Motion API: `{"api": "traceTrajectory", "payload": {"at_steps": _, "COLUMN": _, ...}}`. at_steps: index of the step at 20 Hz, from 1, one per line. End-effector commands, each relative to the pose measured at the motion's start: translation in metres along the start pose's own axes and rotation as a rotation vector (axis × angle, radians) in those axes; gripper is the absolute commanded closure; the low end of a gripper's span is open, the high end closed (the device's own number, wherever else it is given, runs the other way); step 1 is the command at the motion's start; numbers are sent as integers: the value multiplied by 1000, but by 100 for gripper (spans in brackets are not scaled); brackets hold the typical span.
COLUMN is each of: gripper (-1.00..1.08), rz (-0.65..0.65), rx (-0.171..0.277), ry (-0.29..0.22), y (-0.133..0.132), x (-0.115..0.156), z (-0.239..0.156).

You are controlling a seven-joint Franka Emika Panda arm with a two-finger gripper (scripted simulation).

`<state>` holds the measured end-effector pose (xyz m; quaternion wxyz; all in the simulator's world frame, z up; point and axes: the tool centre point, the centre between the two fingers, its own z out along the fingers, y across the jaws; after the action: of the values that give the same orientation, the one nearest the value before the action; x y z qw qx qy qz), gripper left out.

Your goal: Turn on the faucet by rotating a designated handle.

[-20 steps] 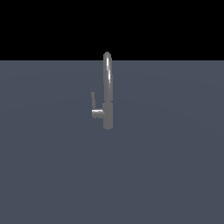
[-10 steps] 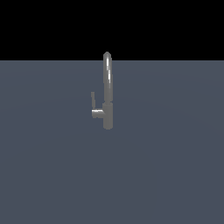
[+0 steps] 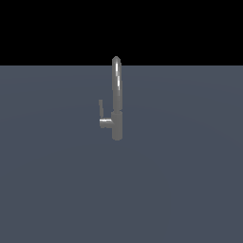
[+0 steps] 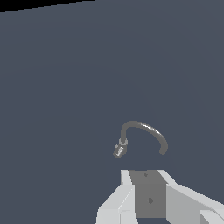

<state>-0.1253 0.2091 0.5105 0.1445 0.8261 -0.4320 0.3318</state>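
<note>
In the exterior view the slim grey faucet [image 3: 116,102] stands upright on the grey floor, its tall arched spout seen edge-on. The handle [image 3: 101,108] is a thin short lever standing up from the end of the side stub, on the exterior view's left of the body. No arm or gripper shows in that view. In the wrist view the arched spout [image 4: 143,129] curves to its nozzle just beyond my gripper [image 4: 145,176]. The white fingers [image 4: 127,178] stand apart, clear of the spout, with a flat grey surface between them. The handle shows small at the faucet's base in the wrist view.
A flat dark grey floor [image 3: 190,190] spreads all around the faucet, under a black background at the top of the exterior view. No other objects are in view.
</note>
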Motion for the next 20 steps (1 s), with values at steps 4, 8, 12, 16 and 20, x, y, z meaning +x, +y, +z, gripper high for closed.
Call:
{"api": "traceTrajectory", "payload": {"at_steps": 4, "gripper": 108, "rz": 87, "rx": -70, "ry": 42, "y": -37, "x": -21, "z": 62}}
{"api": "traceTrajectory", "payload": {"at_steps": 8, "gripper": 108, "rz": 149, "rx": -129, "ry": 63, "y": -56, "x": -35, "z": 120}}
{"api": "traceTrajectory", "payload": {"at_steps": 12, "gripper": 108, "rz": 213, "rx": -195, "ry": 75, "y": -67, "x": -48, "z": 187}}
{"api": "traceTrajectory", "payload": {"at_steps": 16, "gripper": 108, "rz": 277, "rx": -264, "ry": 79, "y": -67, "x": -61, "z": 257}}
{"api": "traceTrajectory", "payload": {"at_steps": 20, "gripper": 108, "rz": 332, "rx": -323, "ry": 78, "y": -59, "x": -71, "z": 316}}
